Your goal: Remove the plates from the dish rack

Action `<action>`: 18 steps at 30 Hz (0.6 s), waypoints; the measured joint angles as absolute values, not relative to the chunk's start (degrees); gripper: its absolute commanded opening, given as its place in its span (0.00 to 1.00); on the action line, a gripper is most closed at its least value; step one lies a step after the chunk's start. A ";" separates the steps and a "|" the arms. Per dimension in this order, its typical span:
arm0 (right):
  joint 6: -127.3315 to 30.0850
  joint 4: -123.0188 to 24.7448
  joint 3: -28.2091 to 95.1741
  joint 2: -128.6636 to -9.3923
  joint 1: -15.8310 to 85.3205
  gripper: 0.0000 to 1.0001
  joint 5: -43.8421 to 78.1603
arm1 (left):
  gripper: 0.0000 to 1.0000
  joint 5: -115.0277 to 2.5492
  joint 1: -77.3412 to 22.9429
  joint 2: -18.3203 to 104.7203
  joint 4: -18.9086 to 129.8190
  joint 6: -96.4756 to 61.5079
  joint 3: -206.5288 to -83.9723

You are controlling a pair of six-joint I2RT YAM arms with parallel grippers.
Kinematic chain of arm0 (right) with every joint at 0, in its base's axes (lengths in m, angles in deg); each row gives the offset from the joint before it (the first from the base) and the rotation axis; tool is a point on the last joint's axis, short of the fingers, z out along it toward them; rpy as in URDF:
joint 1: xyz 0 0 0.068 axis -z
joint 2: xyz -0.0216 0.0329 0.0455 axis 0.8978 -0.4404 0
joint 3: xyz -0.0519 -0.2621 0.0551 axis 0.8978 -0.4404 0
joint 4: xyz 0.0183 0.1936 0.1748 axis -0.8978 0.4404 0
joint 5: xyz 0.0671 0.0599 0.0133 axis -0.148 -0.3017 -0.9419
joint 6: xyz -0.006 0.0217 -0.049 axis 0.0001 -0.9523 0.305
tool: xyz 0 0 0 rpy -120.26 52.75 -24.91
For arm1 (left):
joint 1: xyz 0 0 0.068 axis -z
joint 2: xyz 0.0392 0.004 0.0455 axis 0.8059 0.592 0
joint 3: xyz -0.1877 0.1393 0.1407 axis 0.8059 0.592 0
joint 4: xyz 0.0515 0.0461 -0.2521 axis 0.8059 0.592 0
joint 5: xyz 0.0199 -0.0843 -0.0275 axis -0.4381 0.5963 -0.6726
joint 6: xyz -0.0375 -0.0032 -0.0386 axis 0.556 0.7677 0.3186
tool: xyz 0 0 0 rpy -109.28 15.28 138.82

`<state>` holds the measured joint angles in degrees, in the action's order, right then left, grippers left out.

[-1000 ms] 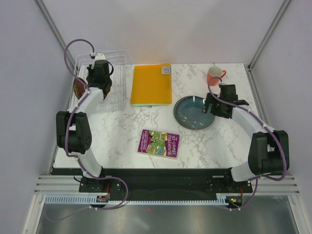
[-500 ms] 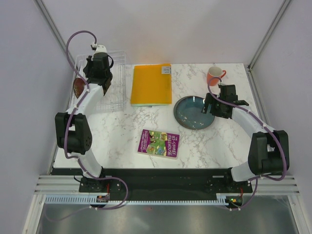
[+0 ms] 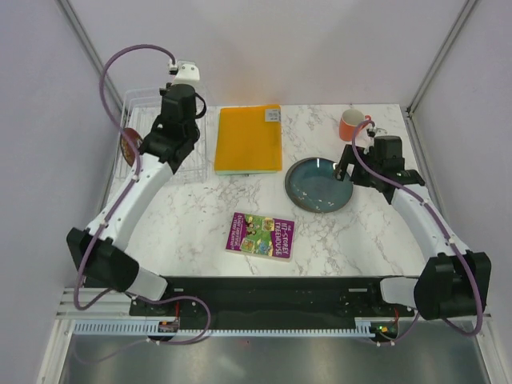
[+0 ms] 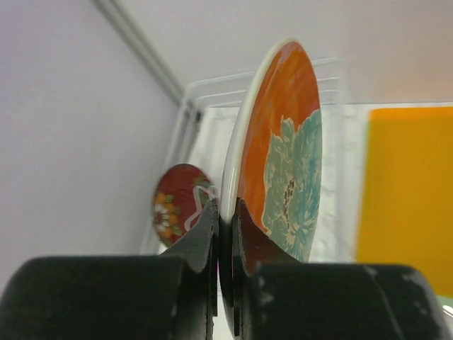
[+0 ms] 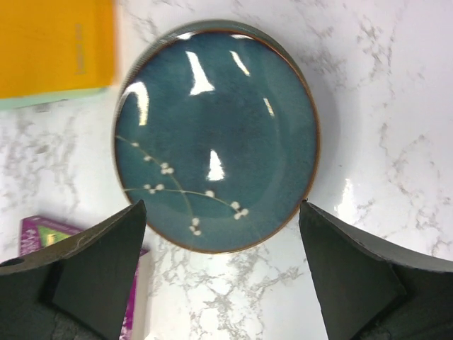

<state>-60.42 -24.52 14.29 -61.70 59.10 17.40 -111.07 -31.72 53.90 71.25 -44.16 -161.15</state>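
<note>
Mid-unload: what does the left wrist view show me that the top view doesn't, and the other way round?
Left wrist only: the left gripper shut on the rim of the red plate with teal blotches, which is held on edge. From above, the arm hides that grip.
Top only: the dark teal plate flat on the table, the right gripper open over its edge, the orange mug and the book.
Both: the small dark red plate upright in the dish rack, and the orange folder.
</note>
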 measured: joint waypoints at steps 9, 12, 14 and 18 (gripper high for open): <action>-63.39 -27.17 14.36 -53.79 58.77 0.96 5.25 | 0.02 -80.60 -29.67 35.80 83.34 -14.80 -153.64; -66.45 -31.34 12.48 -52.20 58.22 0.97 0.90 | 0.02 -70.39 -29.99 32.85 79.56 -6.85 -145.74; -68.81 -34.03 10.97 -51.30 57.26 0.97 -1.20 | 0.02 -64.14 -29.95 32.50 76.21 -1.86 -140.21; -72.70 -38.64 9.42 -50.88 54.59 0.97 -3.56 | 0.02 -53.91 -29.45 33.46 71.19 6.25 -130.03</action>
<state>-72.70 -38.64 9.42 -50.88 54.59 -3.56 -53.91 -29.45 33.46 71.19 6.25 -130.03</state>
